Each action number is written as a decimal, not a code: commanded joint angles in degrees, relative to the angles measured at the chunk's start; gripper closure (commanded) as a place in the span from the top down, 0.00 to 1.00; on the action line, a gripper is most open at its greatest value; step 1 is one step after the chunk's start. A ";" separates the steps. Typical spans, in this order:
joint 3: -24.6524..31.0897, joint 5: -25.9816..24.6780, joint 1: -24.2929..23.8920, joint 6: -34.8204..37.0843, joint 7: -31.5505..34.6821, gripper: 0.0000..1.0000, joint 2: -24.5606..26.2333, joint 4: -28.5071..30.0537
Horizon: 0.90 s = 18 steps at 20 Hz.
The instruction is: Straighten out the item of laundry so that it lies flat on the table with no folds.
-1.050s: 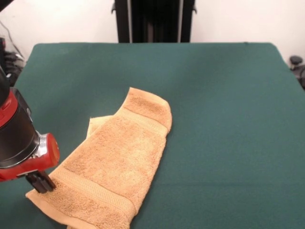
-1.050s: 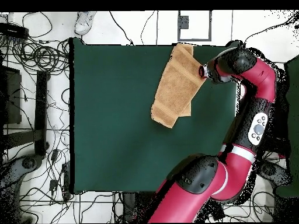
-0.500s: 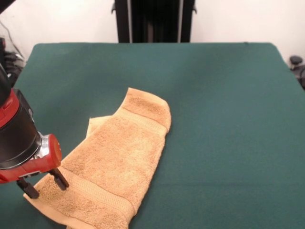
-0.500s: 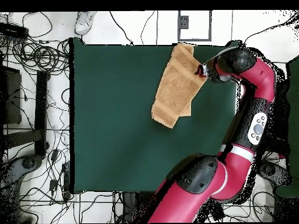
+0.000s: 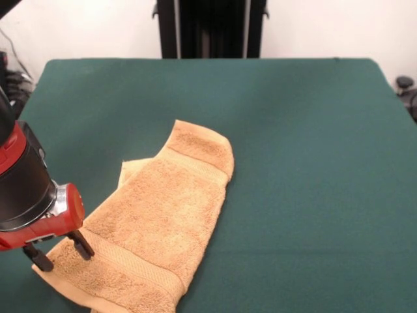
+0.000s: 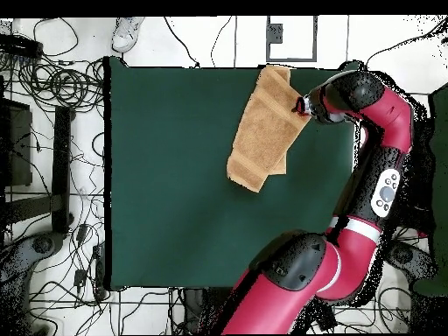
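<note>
Tan-orange towel [image 5: 156, 225] lying folded on green desk [image 5: 306, 130], front view: long strip running from about 1 o'clock down to 7 o'clock of desk centre-left, near end reaching the pic's bottom edge. Second layer peeking out from under at strip's 10 o'clock side, approx. mid-length. Woven band crossing the cloth near each end; far end rounded over, not squared. No tag visible.

Red-and-black arm [image 5: 23, 189] entering at 9 o'clock edge of front view, end effector [image 5: 58, 249] angled down over towel's near-left corner. End effector spread apart, two dark fingers [image 5: 83, 244] clearly separated, one tip on the terry by the woven band, other at the towel's outer hem [image 5: 40, 259]. Nothing clamped between them; cloth under them lying flat, not lifted.

Overhead view: towel [image 6: 265, 129] at approx. 1 o'clock of desk [image 6: 175, 192], one end touching the top edge of the green cloth, other end pointing toward 7 o'clock. End effector [image 6: 301, 107] at towel's 3 o'clock side, near upper end, arm [image 6: 381, 175] curving up from pic's bottom along desk's right side. Rest of desk surface bare green, towel taking up small part of it.

Cables [image 6: 52, 79] tangled on floor at 9 to 11 o'clock off the desk, overhead view.
</note>
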 commanded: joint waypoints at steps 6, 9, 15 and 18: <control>1.27 -0.86 2.03 -1.68 2.88 1.00 -1.63 7.33; 1.56 -1.87 2.49 0.65 2.30 1.00 -2.74 6.54; 0.84 -1.41 2.71 -0.27 1.66 1.00 -3.30 7.64; -0.27 -0.61 2.68 -1.00 1.73 1.00 -4.58 8.89</control>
